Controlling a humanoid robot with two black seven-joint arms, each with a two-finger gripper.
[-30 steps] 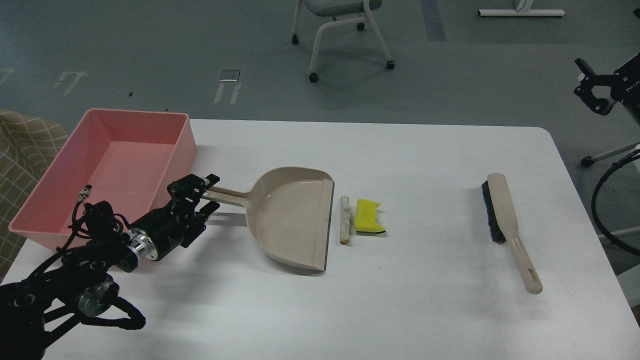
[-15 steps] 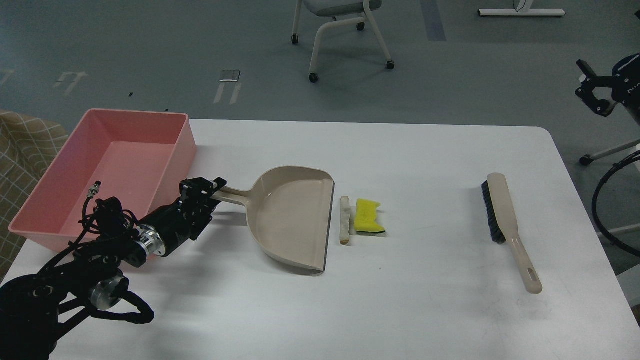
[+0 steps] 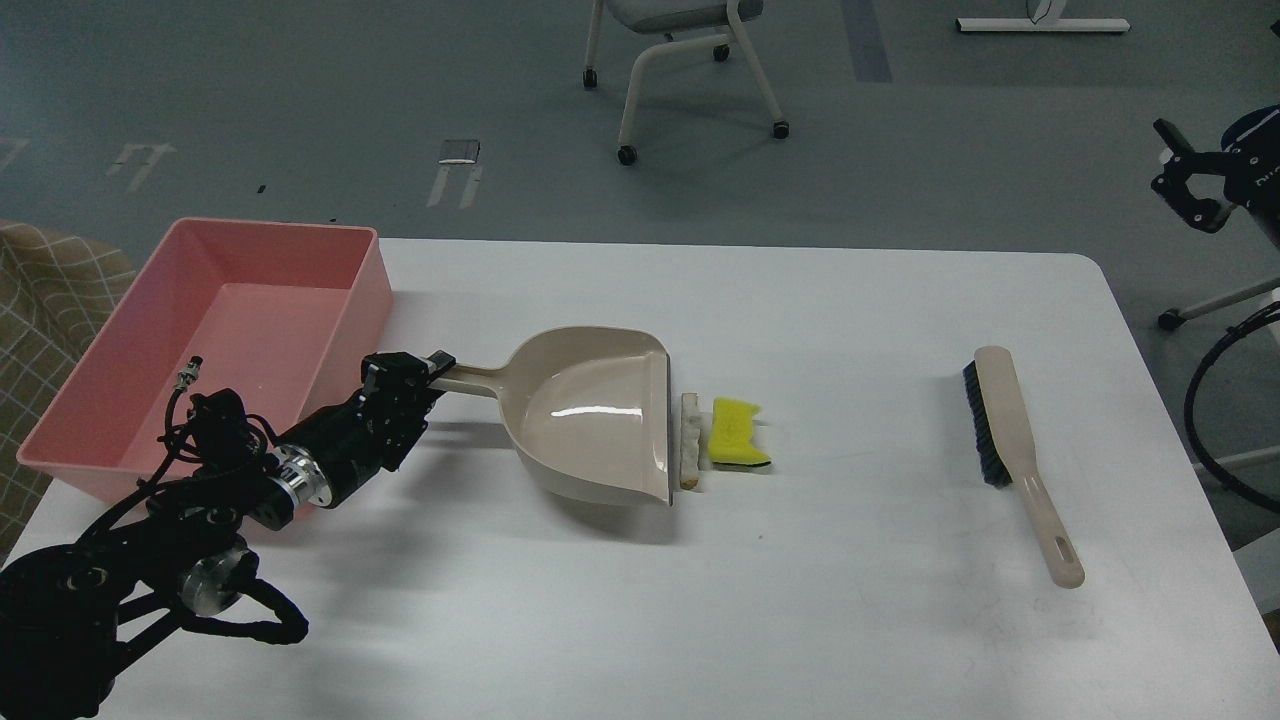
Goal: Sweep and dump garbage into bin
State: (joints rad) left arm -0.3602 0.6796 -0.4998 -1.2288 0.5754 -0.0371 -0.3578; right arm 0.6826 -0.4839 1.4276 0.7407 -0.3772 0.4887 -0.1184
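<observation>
My left gripper (image 3: 425, 375) is shut on the handle of the beige dustpan (image 3: 595, 415). The pan is tilted, with its front lip raised off the white table (image 3: 800, 600). The lip sits right beside the white bread slice (image 3: 689, 441), which lies on edge. The yellow sponge chunk (image 3: 735, 432) lies just right of the bread. The pink bin (image 3: 215, 345) stands at the table's far left, behind my left arm. My right gripper (image 3: 1185, 185) hangs off the table at the far right, and its fingers look spread.
A beige hand brush (image 3: 1010, 440) with dark bristles lies on the right side of the table, handle toward me. An office chair (image 3: 680, 60) stands on the floor beyond the table. Cables hang at the right edge.
My left gripper closed on the dustpan handle, tipped the pan up and pushed it right, so its lip now reaches the bread slice. The right arm barely moved.
</observation>
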